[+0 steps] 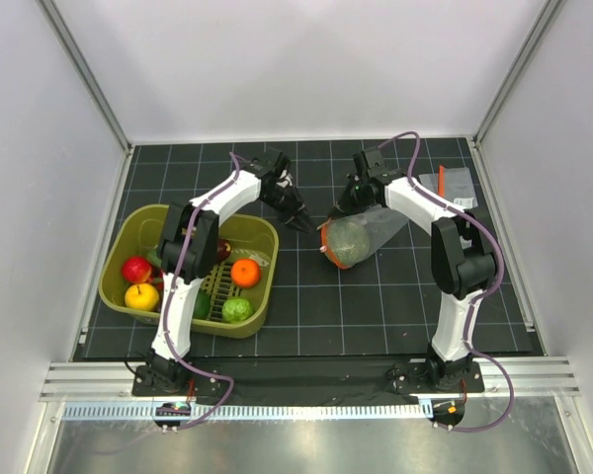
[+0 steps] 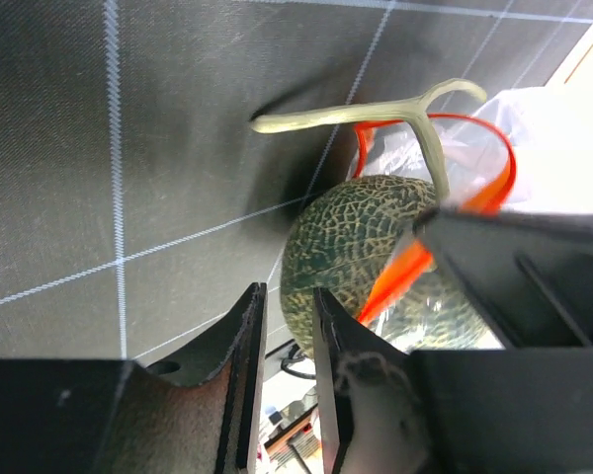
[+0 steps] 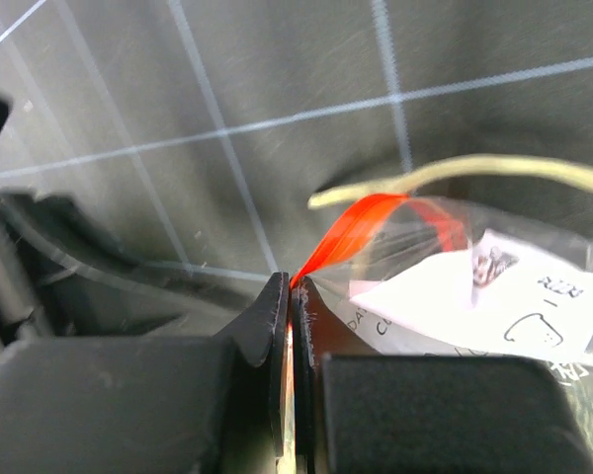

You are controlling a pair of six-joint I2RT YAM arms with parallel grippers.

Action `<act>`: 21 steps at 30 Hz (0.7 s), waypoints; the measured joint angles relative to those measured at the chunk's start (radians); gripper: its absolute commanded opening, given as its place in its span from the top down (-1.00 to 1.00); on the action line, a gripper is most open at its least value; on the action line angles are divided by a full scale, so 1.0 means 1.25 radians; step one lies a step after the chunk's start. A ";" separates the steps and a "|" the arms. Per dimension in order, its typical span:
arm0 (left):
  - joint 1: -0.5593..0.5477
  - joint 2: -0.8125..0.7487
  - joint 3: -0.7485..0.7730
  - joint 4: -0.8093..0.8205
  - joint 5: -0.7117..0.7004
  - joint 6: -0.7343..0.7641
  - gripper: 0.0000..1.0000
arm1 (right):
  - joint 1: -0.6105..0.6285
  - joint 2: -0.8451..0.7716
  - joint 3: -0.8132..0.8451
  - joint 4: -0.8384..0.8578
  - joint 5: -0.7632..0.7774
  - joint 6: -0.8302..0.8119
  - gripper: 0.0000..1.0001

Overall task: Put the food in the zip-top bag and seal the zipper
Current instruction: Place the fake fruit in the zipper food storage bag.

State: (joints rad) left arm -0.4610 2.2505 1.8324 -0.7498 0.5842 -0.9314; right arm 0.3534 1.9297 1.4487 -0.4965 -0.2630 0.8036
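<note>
- Melon [image 1: 348,243], pale green, seen from above: inside the zip-top bag [image 1: 385,223], to the right of the left jaws.
- Left wrist: left gripper [image 2: 289,296] has its jaws narrowly apart and empty. The melon sits just beyond their tips, ringed by the zipper [image 2: 405,269].
- Right wrist: right gripper [image 3: 291,286] pinches the zipper between its tips. The film looks thin and slippery, so the stiffer strip is likely the better hold.
</note>
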 measured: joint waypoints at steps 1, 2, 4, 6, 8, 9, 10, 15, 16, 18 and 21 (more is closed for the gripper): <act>0.000 0.000 0.000 -0.003 -0.002 0.001 0.42 | 0.000 0.003 -0.001 0.002 0.010 0.001 0.95; 0.000 0.000 0.000 -0.006 -0.005 0.002 0.42 | 0.002 0.008 -0.002 0.002 0.026 0.003 0.96; 0.000 -0.001 0.000 -0.011 -0.007 0.005 0.41 | 0.009 0.020 -0.001 -0.001 0.070 0.003 0.97; 0.000 -0.002 0.000 -0.014 -0.010 0.012 0.41 | 0.020 0.033 0.003 -0.012 0.119 0.002 0.98; 0.000 -0.005 0.000 -0.015 -0.010 0.016 0.40 | 0.034 0.053 0.014 -0.026 0.172 0.000 0.98; 0.000 -0.006 0.000 -0.016 -0.010 0.018 0.40 | 0.038 0.060 0.016 -0.026 0.191 -0.001 0.98; -0.001 -0.007 0.000 -0.016 -0.010 0.019 0.40 | 0.042 0.067 0.016 -0.026 0.210 -0.001 0.98; -0.003 -0.012 0.000 -0.018 -0.006 0.023 0.35 | 0.038 0.080 0.003 -0.010 0.240 -0.002 0.92; -0.003 -0.012 0.000 -0.018 -0.006 0.025 0.30 | 0.032 0.081 0.001 -0.005 0.238 -0.002 0.90; -0.005 -0.012 0.000 -0.020 -0.005 0.028 -0.02 | 0.020 0.083 0.000 0.000 0.235 -0.002 0.86; -0.009 -0.012 0.000 -0.021 0.003 0.043 -0.29 | 0.002 0.090 0.003 -0.001 0.235 -0.001 0.85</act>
State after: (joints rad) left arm -0.4717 2.2353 1.8324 -0.7761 0.5880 -0.8780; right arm 0.3561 2.0426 1.4525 -0.4973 0.0307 0.8021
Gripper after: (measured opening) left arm 0.578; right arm 0.073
